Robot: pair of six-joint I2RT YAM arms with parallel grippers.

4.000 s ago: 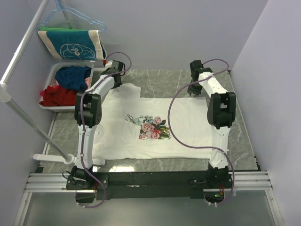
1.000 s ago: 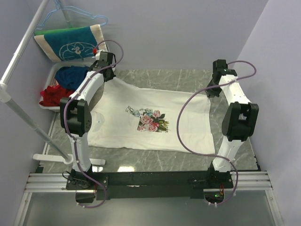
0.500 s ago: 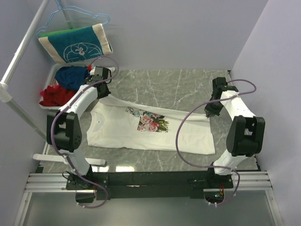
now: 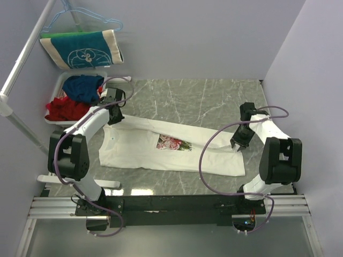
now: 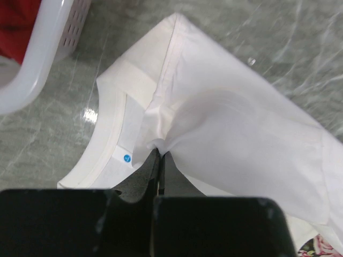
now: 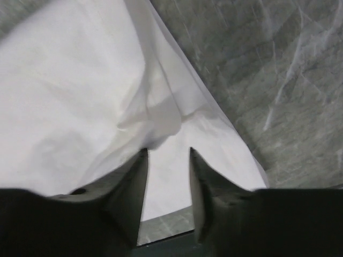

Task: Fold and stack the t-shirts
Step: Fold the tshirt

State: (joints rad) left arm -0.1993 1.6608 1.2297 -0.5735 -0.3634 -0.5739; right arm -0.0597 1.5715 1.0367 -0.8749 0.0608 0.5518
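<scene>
The cream-white t-shirt (image 4: 161,152) lies across the marble table (image 4: 203,96), collar to the left. Its far edge is folded toward the near side and covers part of the flower print (image 4: 174,143). My left gripper (image 4: 114,115) is shut on a pinch of cloth by the collar; in the left wrist view the gripper (image 5: 159,154) holds the t-shirt (image 5: 230,123) next to the neck label (image 5: 124,158). My right gripper (image 4: 238,143) is at the hem end. In the right wrist view the gripper (image 6: 167,154) stands open over the t-shirt (image 6: 69,85), with a cloth fold touching the left finger.
A white basket (image 4: 60,85) holding red and blue clothes stands at the far left, also seen in the left wrist view (image 5: 32,69). A teal-and-cream cloth (image 4: 80,49) hangs on a hanger above it. A white rack pole (image 4: 27,64) slants along the left side.
Both grippers moved toward the near side, carrying the shirt's far edge over the front so the print is more covered. The right gripper's jaws now stand open.
</scene>
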